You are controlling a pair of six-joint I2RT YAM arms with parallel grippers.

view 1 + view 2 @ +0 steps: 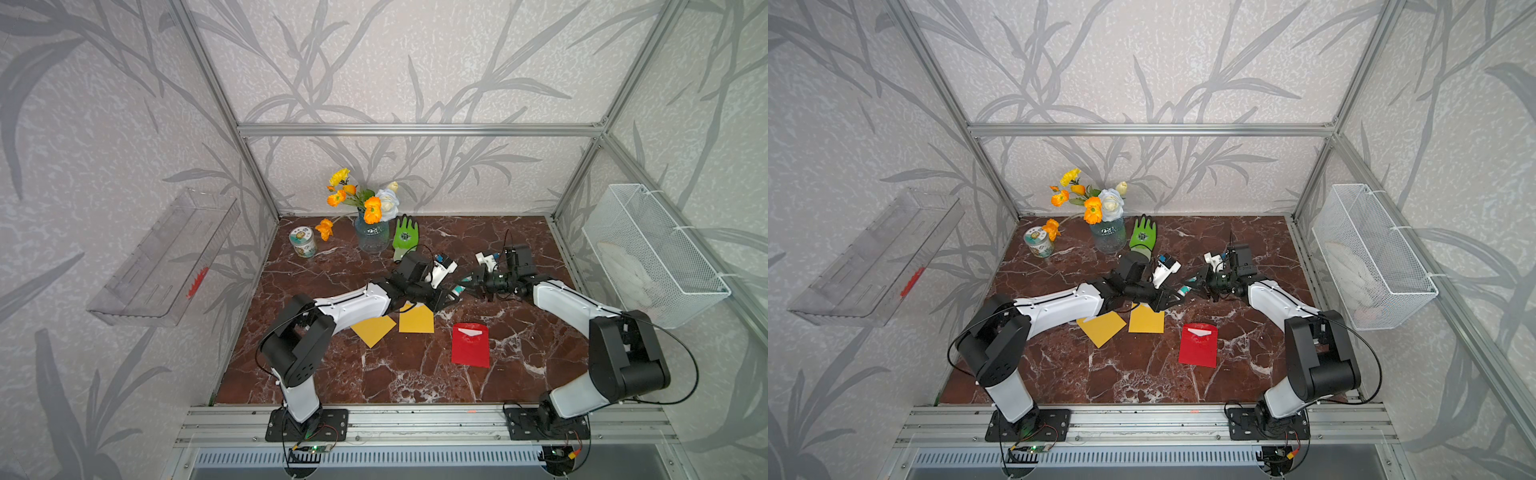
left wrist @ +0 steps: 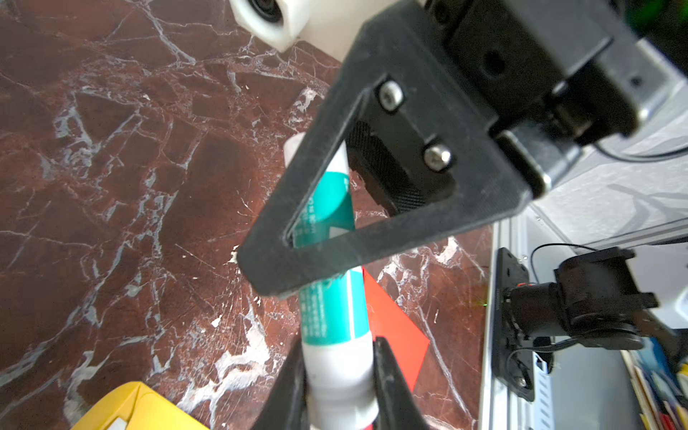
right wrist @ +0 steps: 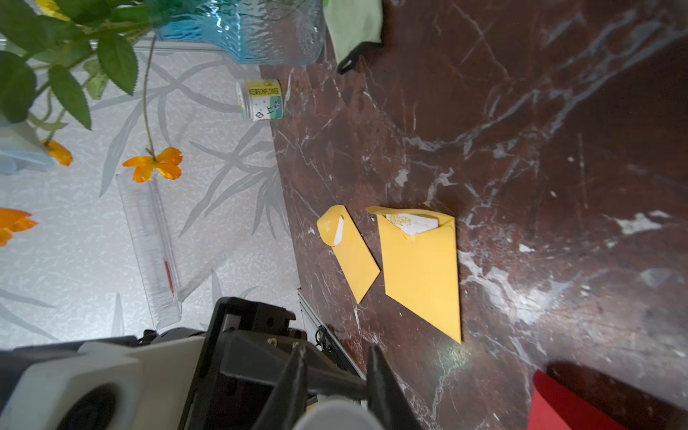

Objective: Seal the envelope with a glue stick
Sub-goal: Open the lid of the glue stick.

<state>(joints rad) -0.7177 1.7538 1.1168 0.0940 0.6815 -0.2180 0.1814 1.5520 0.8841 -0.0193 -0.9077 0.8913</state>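
Jaws of the left gripper (image 2: 338, 346) are clamping one white end of the glue stick (image 2: 329, 316) while the right gripper (image 3: 335, 352) is pinching the other, holding it in the air above the marble table (image 1: 374, 374), beyond two yellow envelopes (image 1: 417, 322) and the red envelope (image 1: 470, 347).

Marble table (image 1: 374, 374) holds two yellow envelopes (image 1: 372, 330) (image 1: 417, 320), a red envelope (image 1: 470, 347), vase (image 1: 372, 237), green glove (image 1: 405, 237) and perhaps a tin (image 1: 302, 242).
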